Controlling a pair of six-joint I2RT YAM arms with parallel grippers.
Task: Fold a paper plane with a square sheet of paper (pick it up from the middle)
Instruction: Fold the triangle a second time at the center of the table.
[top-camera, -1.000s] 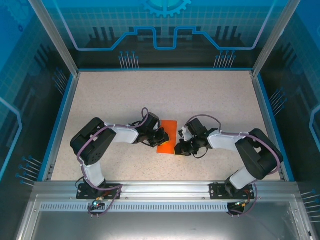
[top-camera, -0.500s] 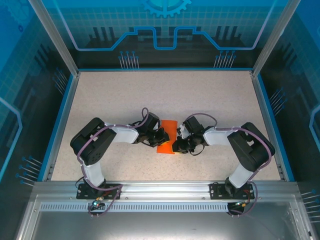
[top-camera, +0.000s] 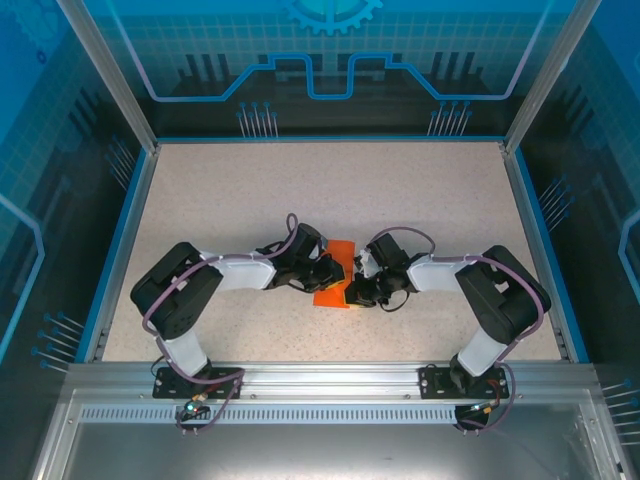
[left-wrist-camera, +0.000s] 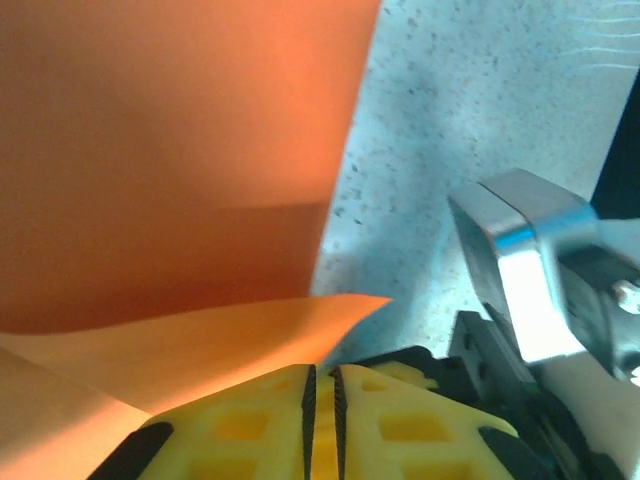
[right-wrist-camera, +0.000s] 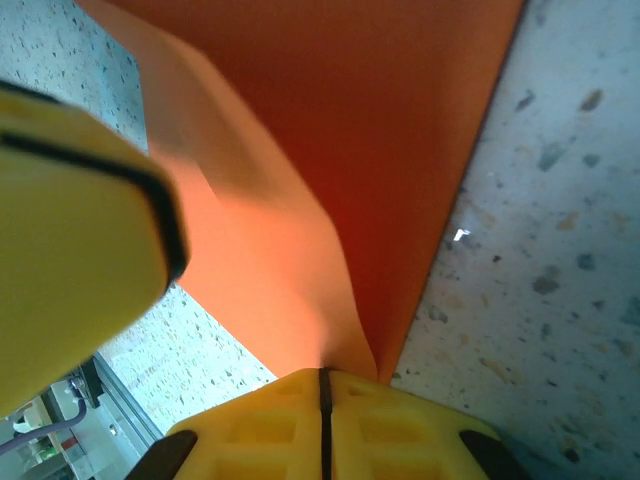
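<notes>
Roughly at the middle of the speckled table (top-camera: 300, 190), the square sheet of paper (top-camera: 341, 253) lies folded into a narrow orange strip between the two arms. Its long axis runs from the near side toward the far side, with the far end leaning slightly toward the right arm. The left gripper (top-camera: 328, 275) meets the strip from the left and the right gripper (top-camera: 352, 290) from the right, close to the strip's near half. From the left wrist, the paper (left-wrist-camera: 180, 150) spreads flat on the table while a paler flap curls up and runs into the left gripper (left-wrist-camera: 322, 400), whose yellow pads are closing on its edge. From the right wrist, the paper (right-wrist-camera: 380, 120) rises in a creased fold that narrows into the right gripper (right-wrist-camera: 324, 400), clamped tight on it. One of the left gripper's yellow fingers (right-wrist-camera: 70, 220) looms just beside that fold.
</notes>
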